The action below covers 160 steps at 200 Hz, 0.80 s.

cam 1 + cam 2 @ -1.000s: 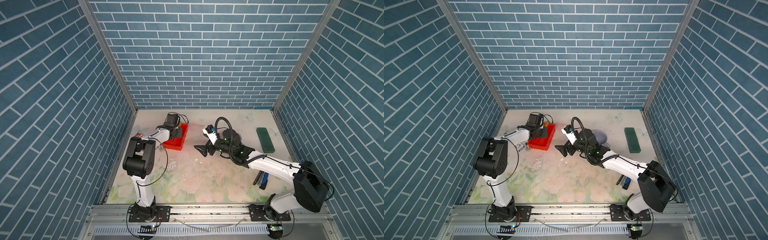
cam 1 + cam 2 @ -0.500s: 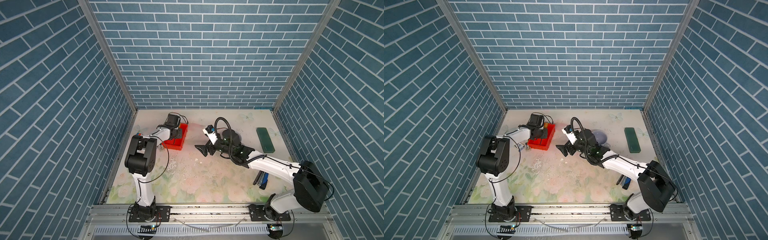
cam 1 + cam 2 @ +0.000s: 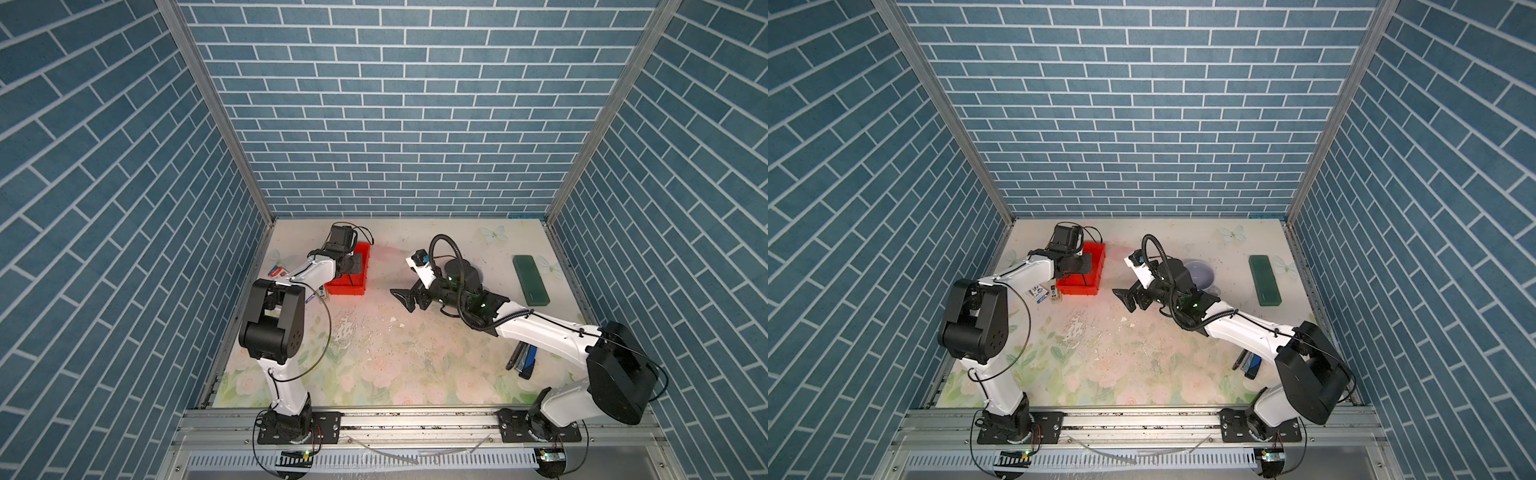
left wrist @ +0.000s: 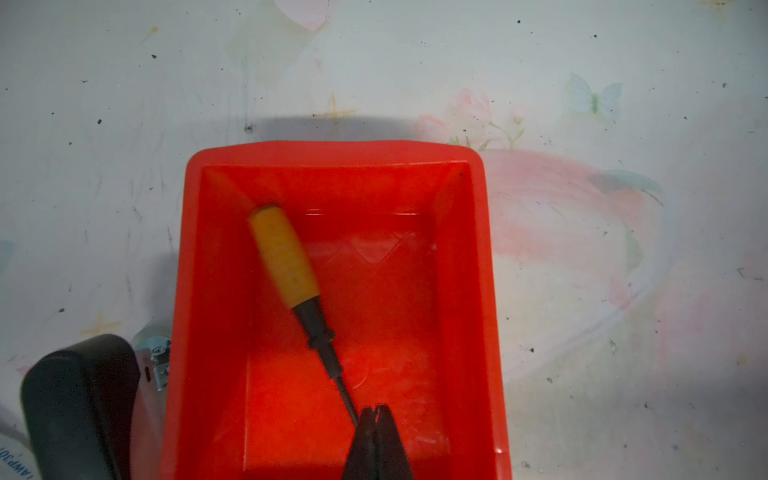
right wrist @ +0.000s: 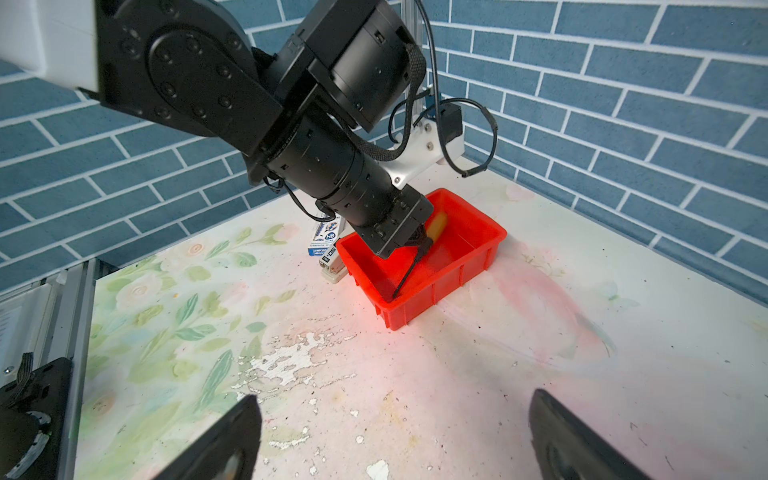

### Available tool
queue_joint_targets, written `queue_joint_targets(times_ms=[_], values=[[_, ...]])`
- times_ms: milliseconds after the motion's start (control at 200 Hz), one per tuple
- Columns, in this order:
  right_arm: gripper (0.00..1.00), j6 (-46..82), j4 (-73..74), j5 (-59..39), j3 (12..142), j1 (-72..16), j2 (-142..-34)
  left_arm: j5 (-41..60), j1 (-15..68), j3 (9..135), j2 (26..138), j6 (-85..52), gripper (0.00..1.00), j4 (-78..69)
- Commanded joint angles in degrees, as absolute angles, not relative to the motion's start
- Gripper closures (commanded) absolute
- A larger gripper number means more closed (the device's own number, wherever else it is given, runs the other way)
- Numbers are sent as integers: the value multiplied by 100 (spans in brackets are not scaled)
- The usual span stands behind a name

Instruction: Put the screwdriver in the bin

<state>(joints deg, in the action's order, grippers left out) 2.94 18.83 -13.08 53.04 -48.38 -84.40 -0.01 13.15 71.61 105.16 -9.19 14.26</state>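
L claw (image 4: 377, 410): pressed together over bin (image 4: 332, 148) | screwdriver (image 4: 309, 313): in bin, shaft end beside claw tips | R claw (image 5: 392, 397): spread

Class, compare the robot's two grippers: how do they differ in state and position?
The left gripper is shut; the right gripper stands wide open. The left gripper hangs over the red bin, beside the screwdriver; the right gripper is over bare table, apart from the bin. Both have black fingers.
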Motion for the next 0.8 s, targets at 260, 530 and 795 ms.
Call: queue_joint_targets(times_ms=[260,530,795], values=[[1,382,2366,-1161,5347,-4834,-8343,-228,1283,6760,9747,-998,53,1110],[1,554,2568,-873,4968,-4561,-7947,-259,1287,5759,8402,-768,12,-130],[1,563,2449,48,4176,-3833,-6991,-630,1310,4665,7076,-480,0,-608]])
